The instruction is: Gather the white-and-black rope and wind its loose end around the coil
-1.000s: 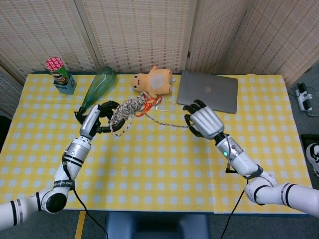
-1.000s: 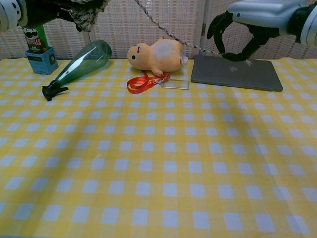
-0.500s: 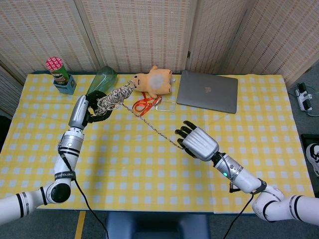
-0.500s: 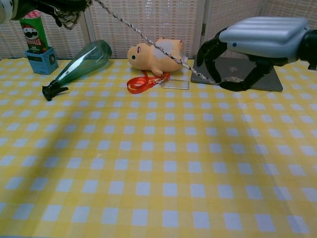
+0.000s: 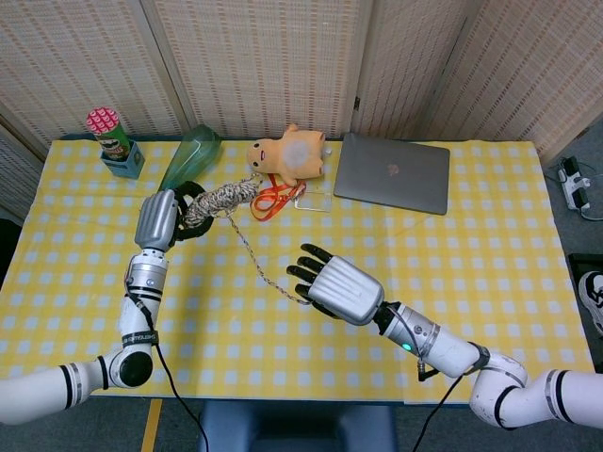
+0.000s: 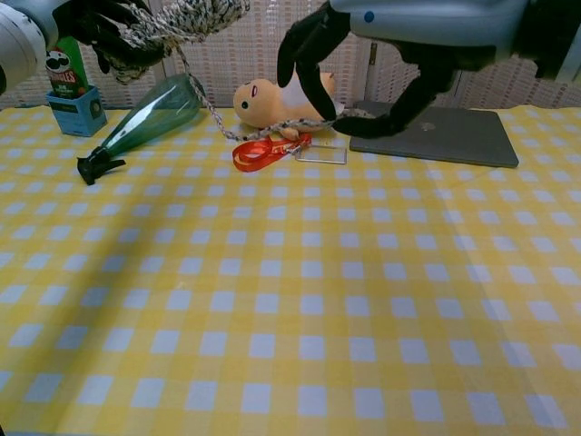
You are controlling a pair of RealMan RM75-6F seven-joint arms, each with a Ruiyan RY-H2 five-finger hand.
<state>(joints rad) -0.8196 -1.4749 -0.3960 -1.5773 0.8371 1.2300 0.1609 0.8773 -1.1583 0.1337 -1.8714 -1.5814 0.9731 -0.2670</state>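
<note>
Fingers of the left hand clasp the rope coil above the table; the right hand pinches the loose end. Winding is underway; next, I judge, carry it round the coil

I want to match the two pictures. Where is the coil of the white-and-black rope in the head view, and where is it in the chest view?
Head view: the coil is left of centre, held by the left hand, just below the green bottle.
Chest view: the coil is at the top left edge, above the bottle.
Shared landmark: the orange plush toy, to the right of the coil in both views.
</note>
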